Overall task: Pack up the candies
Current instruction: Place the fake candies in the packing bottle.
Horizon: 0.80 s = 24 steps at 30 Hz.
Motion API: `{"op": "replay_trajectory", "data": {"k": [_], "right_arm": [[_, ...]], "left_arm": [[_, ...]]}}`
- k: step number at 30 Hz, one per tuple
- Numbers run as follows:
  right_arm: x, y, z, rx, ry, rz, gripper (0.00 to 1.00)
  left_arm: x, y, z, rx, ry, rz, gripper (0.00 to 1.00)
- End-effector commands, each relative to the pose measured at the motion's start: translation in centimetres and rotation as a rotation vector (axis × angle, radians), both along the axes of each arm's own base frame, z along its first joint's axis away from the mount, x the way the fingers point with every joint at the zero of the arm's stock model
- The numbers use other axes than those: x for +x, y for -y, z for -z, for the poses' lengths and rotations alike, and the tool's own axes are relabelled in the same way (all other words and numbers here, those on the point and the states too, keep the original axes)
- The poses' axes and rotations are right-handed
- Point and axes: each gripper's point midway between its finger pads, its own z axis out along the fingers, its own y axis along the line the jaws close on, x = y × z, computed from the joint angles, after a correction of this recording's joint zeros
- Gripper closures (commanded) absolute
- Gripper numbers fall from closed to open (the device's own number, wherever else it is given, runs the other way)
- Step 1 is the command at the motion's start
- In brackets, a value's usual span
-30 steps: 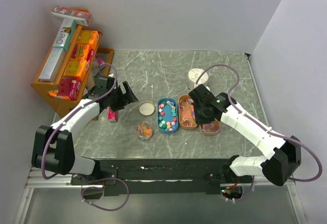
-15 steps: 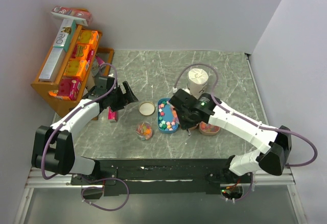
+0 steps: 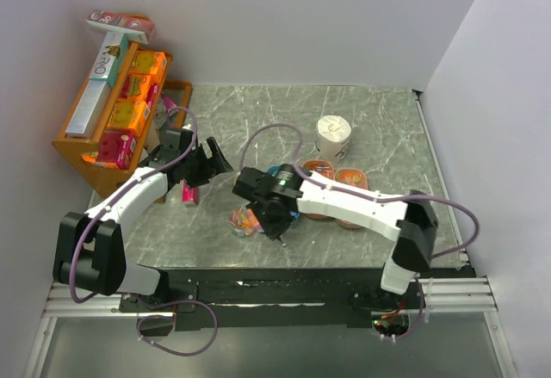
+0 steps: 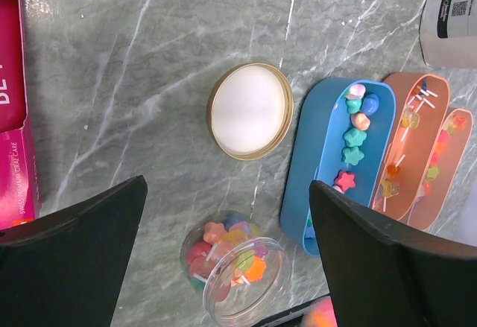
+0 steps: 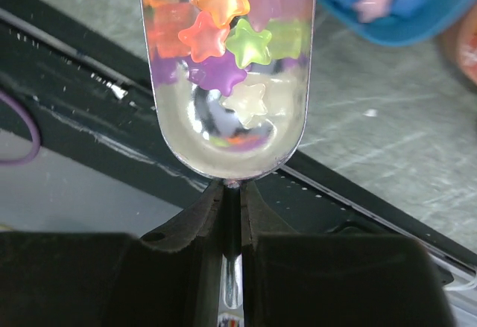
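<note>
Lying in metal scoop (image 5: 223, 148), translucent star candies (image 5: 223, 14)

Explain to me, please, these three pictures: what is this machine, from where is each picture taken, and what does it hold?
It is two robot arms bolted side by side. One picture looks down from above; the other two come from cameras on the wrists. On the marble table lie a blue tray of star candies, two orange trays, a gold lid, a small clear jar with some sweets inside, and a white cup. The left gripper hangs open and empty. The right gripper is shut on the handle of a metal scoop with candies in it, close to the jar.
</note>
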Motion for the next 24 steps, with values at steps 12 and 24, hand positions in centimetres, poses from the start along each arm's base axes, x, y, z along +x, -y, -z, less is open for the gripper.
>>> {"op": "replay_trajectory", "data": {"k": [12, 24], "right_arm": [[-3.7, -2.0, 0.6, -0.090, -0.235, -0.118, 1.00], [-3.6, -2.4, 1.3, -0.156, -0.310, -0.080, 1.00]], "left_arm": [[0.3, 0.1, -1.8, -0.027, 0.053, -0.005, 0.03], [0.3, 0.0, -2.1, -0.022, 0.063, -0.007, 0.04]]}}
